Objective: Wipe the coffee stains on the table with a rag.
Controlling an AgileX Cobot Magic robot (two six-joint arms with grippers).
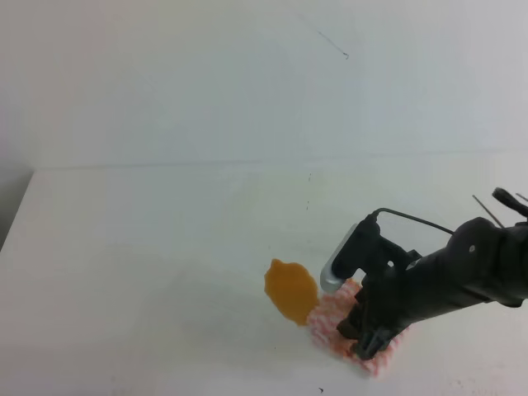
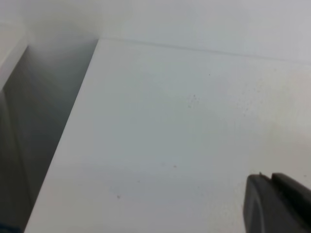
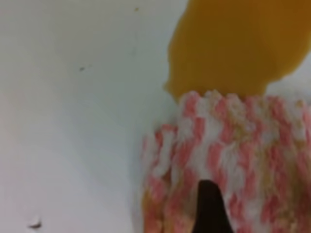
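Observation:
The coffee stains point(image 1: 290, 291) are one amber-orange blotch on the white table point(image 1: 165, 247), filling the top of the right wrist view point(image 3: 238, 43). The pink-and-white zigzag rag point(image 1: 330, 318) lies flat, its left edge touching the blotch's right side, with tan staining point(image 3: 228, 145). My right gripper point(image 1: 361, 337) stands down on the rag, fingers apart and open. One dark fingertip point(image 3: 209, 208) rests on the cloth; the other is out of the wrist view. Only a dark corner of my left gripper point(image 2: 279, 204) shows, over bare table.
The table's left edge point(image 2: 63, 141) drops to a dark gap beside the left arm. A white wall point(image 1: 247, 82) runs along the back. A thin cable point(image 1: 412, 219) loops above the right arm. A few tiny dark specks point(image 1: 309, 176) dot the surface.

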